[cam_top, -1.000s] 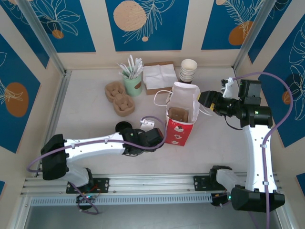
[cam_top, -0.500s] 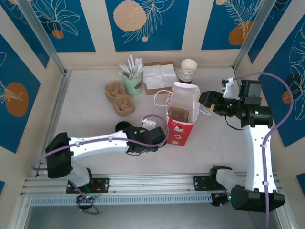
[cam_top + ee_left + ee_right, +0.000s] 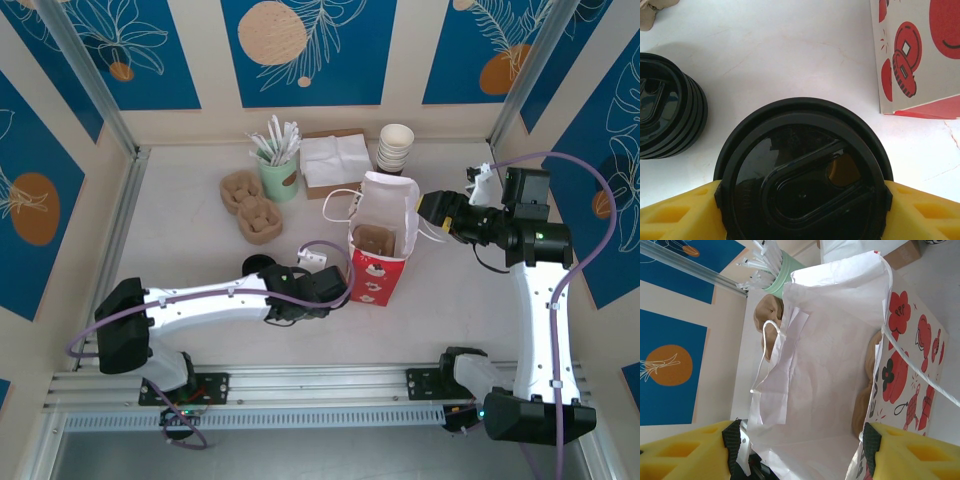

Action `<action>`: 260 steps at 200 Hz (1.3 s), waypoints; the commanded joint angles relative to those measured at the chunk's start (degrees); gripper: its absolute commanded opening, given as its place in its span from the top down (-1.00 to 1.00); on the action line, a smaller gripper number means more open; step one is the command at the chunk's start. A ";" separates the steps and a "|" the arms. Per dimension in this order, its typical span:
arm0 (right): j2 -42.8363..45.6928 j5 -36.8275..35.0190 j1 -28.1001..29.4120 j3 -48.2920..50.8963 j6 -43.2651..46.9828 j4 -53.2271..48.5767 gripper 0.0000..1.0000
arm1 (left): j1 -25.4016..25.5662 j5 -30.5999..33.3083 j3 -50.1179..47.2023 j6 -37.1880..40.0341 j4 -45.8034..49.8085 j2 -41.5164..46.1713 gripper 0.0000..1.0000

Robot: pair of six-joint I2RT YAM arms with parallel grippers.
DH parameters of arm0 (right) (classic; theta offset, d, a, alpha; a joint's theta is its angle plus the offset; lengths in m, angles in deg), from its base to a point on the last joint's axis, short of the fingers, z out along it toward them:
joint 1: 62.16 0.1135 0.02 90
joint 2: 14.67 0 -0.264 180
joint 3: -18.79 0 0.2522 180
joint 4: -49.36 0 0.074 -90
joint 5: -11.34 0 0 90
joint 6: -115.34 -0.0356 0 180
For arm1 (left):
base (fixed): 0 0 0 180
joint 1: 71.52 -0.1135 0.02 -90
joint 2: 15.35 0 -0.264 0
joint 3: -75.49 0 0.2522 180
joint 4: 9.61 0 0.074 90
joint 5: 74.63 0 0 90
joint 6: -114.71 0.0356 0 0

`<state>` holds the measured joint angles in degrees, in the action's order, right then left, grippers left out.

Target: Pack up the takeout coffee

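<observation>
Just left of the red bag (image 3: pixel 378 268), our left gripper (image 3: pixel 800 212) clamps the takeout coffee (image 3: pixel 802 167) at its lid. We should lift it level (sip-hole open), clearing the rim. Our right gripper (image 3: pixel 437 212) flanks the bag's mouth; we cannot tell its grip.

1 takeout coffee (image 3: pixel 802 175) with lid. 1 stack of black lids (image 3: pixel 665 107) (about 5 in it, hard to count). 1 red-and-white paper bag (image 3: pixel 376 275), 1 brown insert (image 3: pixel 376 240) inside. 1 cardboard carrier (image 3: pixel 240 189) loose on the table. 1 green cup of stirrers (image 3: pixel 279 178). 1 stack of white cups (image 3: pixel 395 148). 1 napkin pile (image 3: pixel 335 160).
</observation>
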<state>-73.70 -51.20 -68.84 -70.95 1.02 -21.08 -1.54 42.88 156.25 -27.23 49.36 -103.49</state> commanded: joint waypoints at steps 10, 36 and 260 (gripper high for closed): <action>0.25 1.45 -0.44 -1.73 1.20 -1.11 -0.36 | -0.41 -2.50 -1.87 2.11 1.72 0.87 -0.29; -0.54 1.21 -0.86 -2.82 1.72 0.61 -0.36 | -1.29 -1.32 -1.39 3.87 1.81 3.28 -0.30; -28.87 -1.67 6.66 -18.14 39.03 8.51 -0.38 | -16.05 -14.45 41.14 35.56 21.14 5.38 -0.31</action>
<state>-101.85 -51.72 -63.22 -86.12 30.97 -14.29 -16.93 30.46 193.50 2.93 68.20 -96.01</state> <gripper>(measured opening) 0.685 0.660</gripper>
